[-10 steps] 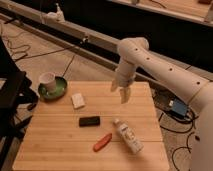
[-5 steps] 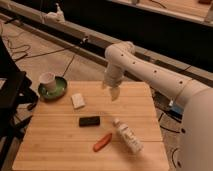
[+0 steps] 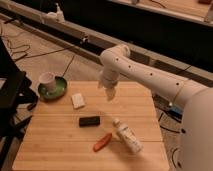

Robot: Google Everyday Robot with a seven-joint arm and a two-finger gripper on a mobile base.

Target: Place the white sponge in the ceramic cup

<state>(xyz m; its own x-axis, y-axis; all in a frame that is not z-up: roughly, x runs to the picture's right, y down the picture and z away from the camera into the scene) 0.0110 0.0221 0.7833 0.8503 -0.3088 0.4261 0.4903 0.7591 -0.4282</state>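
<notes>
Gripper [image 3: 109, 93] hangs over the far middle of the wooden table [image 3: 55, 147], right of the white sponge [image 3: 77, 100] and apart from it; can't tell how wide it's open, nothing visibly in it. Sponge lies flat left of centre, bare wood all round it, ceramic cup [image 3: 47, 79] upright on the green plate [image 3: 56, 89] at the far-left corner just beyond. Black slab [image 3: 89, 121] mid-table, orange-red stick [image 3: 102, 142] and tipped-over white bottle [image 3: 128, 137] nearer the near-right edge, near-left area open.
</notes>
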